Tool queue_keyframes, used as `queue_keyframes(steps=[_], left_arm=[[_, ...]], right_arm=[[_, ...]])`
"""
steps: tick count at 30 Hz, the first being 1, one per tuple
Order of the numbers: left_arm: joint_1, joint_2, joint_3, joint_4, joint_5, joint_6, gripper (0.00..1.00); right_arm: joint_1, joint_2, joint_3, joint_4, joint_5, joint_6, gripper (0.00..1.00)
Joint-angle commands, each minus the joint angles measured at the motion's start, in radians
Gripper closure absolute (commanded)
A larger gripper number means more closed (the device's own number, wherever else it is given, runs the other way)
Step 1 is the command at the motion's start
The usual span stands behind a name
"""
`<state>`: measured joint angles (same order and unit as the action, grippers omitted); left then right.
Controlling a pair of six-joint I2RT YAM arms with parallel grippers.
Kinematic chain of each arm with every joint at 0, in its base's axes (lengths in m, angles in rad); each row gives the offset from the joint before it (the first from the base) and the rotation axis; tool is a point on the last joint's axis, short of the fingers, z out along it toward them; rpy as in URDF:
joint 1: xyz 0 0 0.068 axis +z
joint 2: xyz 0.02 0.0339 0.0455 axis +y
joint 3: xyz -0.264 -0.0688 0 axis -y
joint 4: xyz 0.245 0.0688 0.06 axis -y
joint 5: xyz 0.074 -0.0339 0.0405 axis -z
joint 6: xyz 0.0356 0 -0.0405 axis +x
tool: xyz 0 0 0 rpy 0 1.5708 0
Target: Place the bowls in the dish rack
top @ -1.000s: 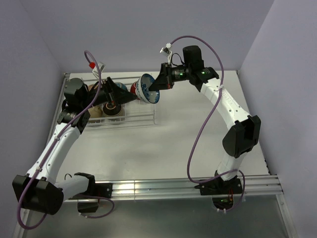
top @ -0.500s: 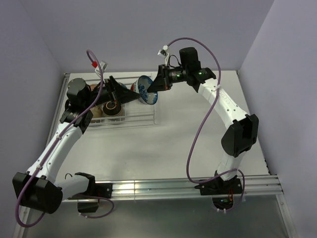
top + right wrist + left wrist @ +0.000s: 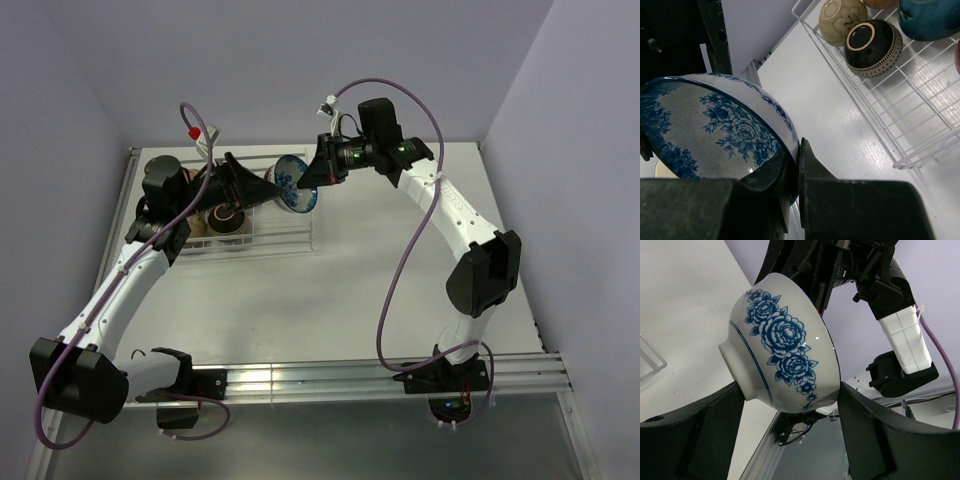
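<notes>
While the blue-and-white bowl (image 3: 785, 340) is pinched at its rim, aloft near the dish rack (image 3: 890, 120), by the right gripper (image 3: 796, 159), it is flanked by the left gripper (image 3: 790, 390), jaws wide; grip cannot be told

The blue-and-white bowl (image 3: 785, 350) filling the centre of the left wrist view is glazed ceramic, smooth and glossy. At the upper right of the right wrist view, the dish rack (image 3: 920, 154) is thin white-coated wire with a slight sheen, and the dark bowl (image 3: 872, 47) in it looks glazed too. The table (image 3: 350, 290) is smooth, pale and faintly reflective, while the jaws look like matt black plastic.
</notes>
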<state>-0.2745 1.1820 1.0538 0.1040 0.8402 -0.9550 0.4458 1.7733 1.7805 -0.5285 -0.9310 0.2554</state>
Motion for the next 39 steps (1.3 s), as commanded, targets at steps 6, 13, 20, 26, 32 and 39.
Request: queue_keyframes(steps=[6,13,20,26,32,39], left_arm=[[-0.012,-0.012,0.063,0.103,0.025,-0.016,0.11],[-0.015,-0.007,0.072,0.099,0.017,-0.007,0.16],[-0.02,0.001,0.081,0.063,0.005,0.015,0.33],[-0.014,0.004,0.066,0.026,-0.021,0.038,0.96],[0.041,0.024,0.075,-0.029,-0.036,0.053,1.0],[0.104,0.054,0.078,-0.093,-0.027,0.125,1.0]], right_arm=[[0.031,0.008,0.033,-0.007,0.046,-0.025,1.0],[0.042,0.014,0.036,-0.011,0.055,-0.025,1.0],[0.057,0.02,0.04,-0.019,0.063,-0.03,1.0],[0.059,0.034,0.053,-0.039,0.072,-0.036,0.66],[0.057,0.048,0.062,-0.036,0.055,-0.028,0.46],[0.013,0.041,0.063,0.004,-0.003,0.041,0.26]])
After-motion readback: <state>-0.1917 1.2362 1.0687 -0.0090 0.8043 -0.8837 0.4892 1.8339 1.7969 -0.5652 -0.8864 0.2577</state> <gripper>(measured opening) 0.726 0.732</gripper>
